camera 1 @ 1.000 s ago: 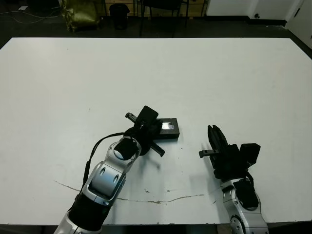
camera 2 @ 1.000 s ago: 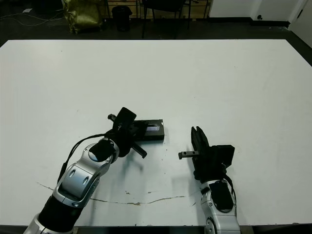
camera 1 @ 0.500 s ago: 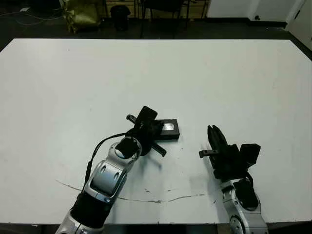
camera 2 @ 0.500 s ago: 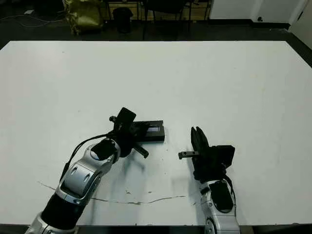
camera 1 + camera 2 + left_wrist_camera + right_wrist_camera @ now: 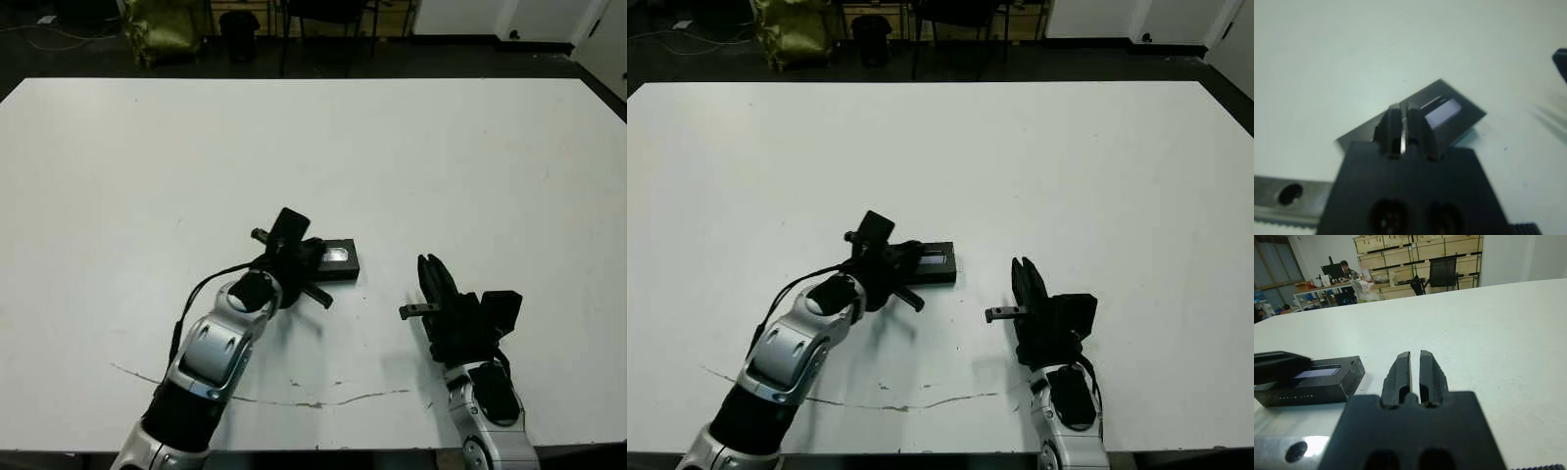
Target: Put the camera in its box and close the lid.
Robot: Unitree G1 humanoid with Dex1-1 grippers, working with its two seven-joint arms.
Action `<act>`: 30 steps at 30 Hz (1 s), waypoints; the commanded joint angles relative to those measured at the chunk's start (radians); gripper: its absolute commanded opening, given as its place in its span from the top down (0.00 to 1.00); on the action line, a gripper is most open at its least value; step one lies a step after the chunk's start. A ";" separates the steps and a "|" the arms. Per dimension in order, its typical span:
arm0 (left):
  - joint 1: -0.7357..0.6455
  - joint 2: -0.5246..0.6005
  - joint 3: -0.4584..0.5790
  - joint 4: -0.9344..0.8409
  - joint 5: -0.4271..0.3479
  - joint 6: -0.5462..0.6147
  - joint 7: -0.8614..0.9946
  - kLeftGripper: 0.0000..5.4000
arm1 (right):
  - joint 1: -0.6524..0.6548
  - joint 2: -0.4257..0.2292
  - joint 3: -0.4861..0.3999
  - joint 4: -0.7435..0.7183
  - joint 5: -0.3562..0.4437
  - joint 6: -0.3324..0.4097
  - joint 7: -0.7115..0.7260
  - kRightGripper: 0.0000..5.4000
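The box (image 5: 340, 271) sits near the table's middle with the lid (image 5: 338, 255) lying flat on top of it, its pale glossy strip (image 5: 1442, 111) facing up. My left gripper (image 5: 310, 252) is shut, its fingertips resting on the lid's middle. In the left wrist view the two fingers (image 5: 1396, 128) stand pressed together over the lid. My right gripper (image 5: 429, 270) is shut and holds nothing, a little to the right of the box and nearer the front edge. The right wrist view shows the box (image 5: 1312, 387) beside it. The camera is hidden.
A thin dark crack line (image 5: 294, 401) runs across the table near the front edge. Beyond the table's far edge stand chairs (image 5: 318, 20) and a yellow-green bag (image 5: 162, 27) on a dark floor. A person sits at a desk far off in the right wrist view.
My left gripper has shifted slightly over the lid's middle, staying shut. The box and the right arm have stayed in place.
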 commanded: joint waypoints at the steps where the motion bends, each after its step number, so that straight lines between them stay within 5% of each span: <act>1: 0.049 0.067 0.037 -0.129 0.003 -0.005 -0.006 1.00 | 0.014 -0.002 -0.005 -0.007 0.010 0.022 -0.005 1.00; 7: 0.142 0.123 0.178 -0.365 -0.057 -0.017 -0.009 1.00 | 0.028 -0.002 0.002 -0.073 0.001 0.082 -0.028 1.00; 12: 0.236 0.118 0.296 -0.433 -0.093 -0.185 0.010 1.00 | 0.030 -0.010 -0.004 -0.127 -0.006 0.119 -0.042 1.00; 16: 0.303 0.084 0.349 -0.386 -0.097 -0.380 0.051 1.00 | 0.020 -0.012 -0.021 -0.160 0.003 0.152 -0.056 1.00; 30: 0.444 0.025 0.412 -0.122 -0.155 -0.793 0.093 1.00 | -0.057 -0.027 -0.065 -0.080 -0.025 0.132 -0.072 1.00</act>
